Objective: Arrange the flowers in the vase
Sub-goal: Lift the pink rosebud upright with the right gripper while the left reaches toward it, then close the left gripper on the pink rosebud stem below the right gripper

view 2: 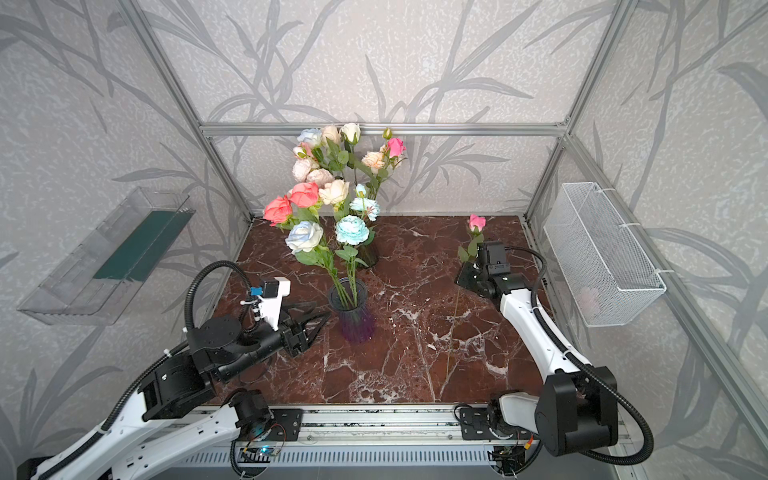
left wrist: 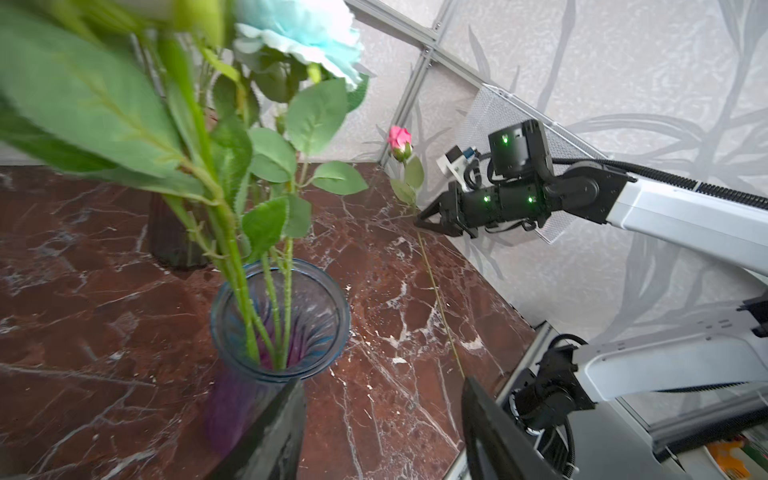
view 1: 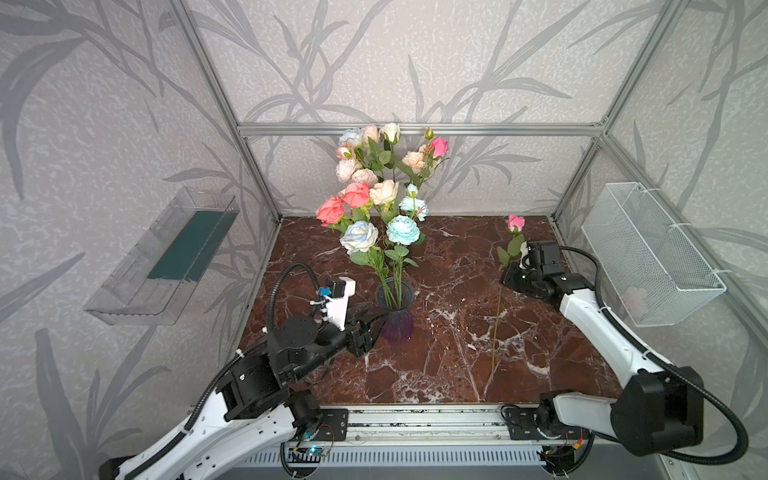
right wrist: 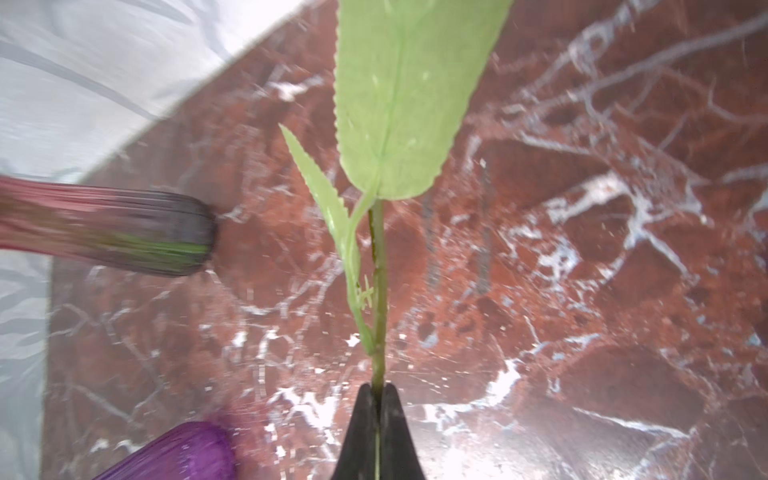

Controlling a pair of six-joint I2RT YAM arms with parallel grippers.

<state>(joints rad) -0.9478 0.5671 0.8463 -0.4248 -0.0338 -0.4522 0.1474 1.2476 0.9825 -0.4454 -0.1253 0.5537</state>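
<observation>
**Pink rose in your right claw, off to the right of the vase**

Your right claw (view 1: 504, 275) was clenched on the stem of a pink rose (view 1: 516, 223) over the far right of the table (view 1: 457, 365). The right wrist view showed both jaws pressed flat against the stem just below its leaves. The rose was held at a slant, head at the far end, with its bare stem running down toward the near side. You could not tell whether its tip touched the table.

The vase (view 1: 398, 328), purple glass, stood upright near the middle of the table, well apart from the pink rose. A few flowers (view 1: 376, 237) were in it, among them a pale blue rose (view 1: 359, 237) and a blue peony (view 1: 402, 229), all leaning toward the far side.

Your left claw (view 2: 318, 311) sat high, just left of the vase, released, with nothing between its jaws. In the left wrist view one finger (left wrist: 274, 432) lay just beside the vase's wall; contact could not be judged.

Behind the vase, a dark vase (view 2: 370, 253) held the larger bunch (view 1: 374, 166) of pink, cream and peach heads.
</observation>
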